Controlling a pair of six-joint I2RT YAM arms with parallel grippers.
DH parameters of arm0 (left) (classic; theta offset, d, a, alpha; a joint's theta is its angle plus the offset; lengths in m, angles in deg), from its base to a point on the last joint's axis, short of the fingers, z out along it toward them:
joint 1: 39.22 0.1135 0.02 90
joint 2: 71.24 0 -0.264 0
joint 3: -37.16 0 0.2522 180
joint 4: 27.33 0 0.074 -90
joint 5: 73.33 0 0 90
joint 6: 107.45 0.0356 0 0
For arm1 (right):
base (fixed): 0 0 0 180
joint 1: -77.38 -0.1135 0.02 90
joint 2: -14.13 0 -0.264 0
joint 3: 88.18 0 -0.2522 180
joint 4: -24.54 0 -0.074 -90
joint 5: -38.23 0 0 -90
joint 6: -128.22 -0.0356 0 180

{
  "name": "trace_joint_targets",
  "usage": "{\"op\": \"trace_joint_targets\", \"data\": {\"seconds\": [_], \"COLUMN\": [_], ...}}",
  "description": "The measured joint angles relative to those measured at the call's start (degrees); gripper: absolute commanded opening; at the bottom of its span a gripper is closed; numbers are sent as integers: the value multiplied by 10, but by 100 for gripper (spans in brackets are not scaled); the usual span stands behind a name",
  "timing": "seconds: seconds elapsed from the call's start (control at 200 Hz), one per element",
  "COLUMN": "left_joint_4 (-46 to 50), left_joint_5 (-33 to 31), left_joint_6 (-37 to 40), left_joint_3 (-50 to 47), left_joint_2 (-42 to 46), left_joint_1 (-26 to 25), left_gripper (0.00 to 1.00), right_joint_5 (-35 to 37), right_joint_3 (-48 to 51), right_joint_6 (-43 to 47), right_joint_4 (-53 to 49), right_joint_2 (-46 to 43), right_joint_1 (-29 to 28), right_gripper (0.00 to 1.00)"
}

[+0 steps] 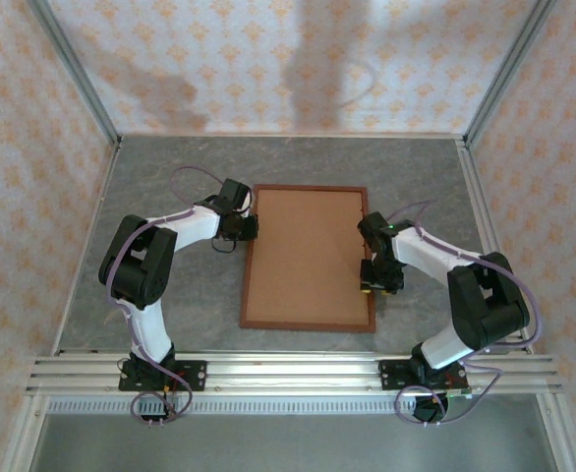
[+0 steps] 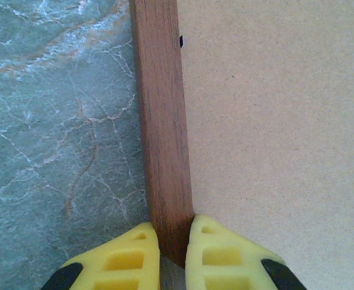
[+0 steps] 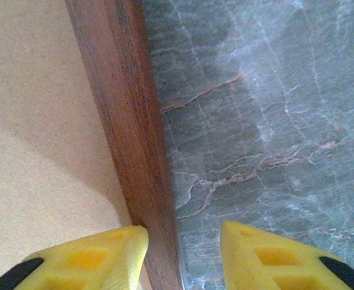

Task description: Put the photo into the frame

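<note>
grey-green marbled table [image 1: 170,177], floral-wallpaper walls [image 1: 268,59]. left gripper [image 2: 174,241] clamped on left rail of the frame [image 1: 308,324]: thin reddish wood rectangle, flat mid-table, matte brown board [image 1: 308,256] filling it. right gripper [image 3: 180,241] open, straddling right rail.

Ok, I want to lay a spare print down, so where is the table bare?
The widest bare table lies between the back wall and the far edge of the frame. It is crowded along both long sides, where the left gripper and right gripper straddle it, and in the thin strip before the rail.
</note>
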Motion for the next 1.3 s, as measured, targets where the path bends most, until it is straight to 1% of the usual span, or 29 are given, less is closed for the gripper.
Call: {"op": "trace_joint_targets", "data": {"seconds": [0.355,0.501,0.621,0.771,0.971,1.046,1.151,1.236,1.301], "left_joint_4": [1,2,2,2,2,2,2,2,2], "left_joint_5": [-1,-1,-4,-5,-8,-8,-8,-8,-8], "left_joint_6": [0,0,0,0,0,0,0,0,0], "left_joint_3": [0,0,0,0,0,0,0,0,0], "left_joint_2": [0,0,0,0,0,0,0,1,1], "left_joint_1": [0,0,1,0,1,1,1,1,1], "left_gripper": [11,12,11,12,12,12,12,11,12], "right_joint_5": [-1,-5,-5,-1,7,2,-17,-37,-51], "right_joint_3": [8,18,18,14,-15,-38,-69,-92,-113], "right_joint_6": [-16,-26,-26,-22,-1,7,16,20,22], "right_joint_4": [22,47,49,44,20,21,38,63,83], "right_joint_2": [5,12,12,12,-4,-22,-32,-13,21], "right_joint_1": [-27,-46,-52,-52,-52,-37,17,61,84], "right_gripper": [37,37,38,42,49,51,52,52,51]}}
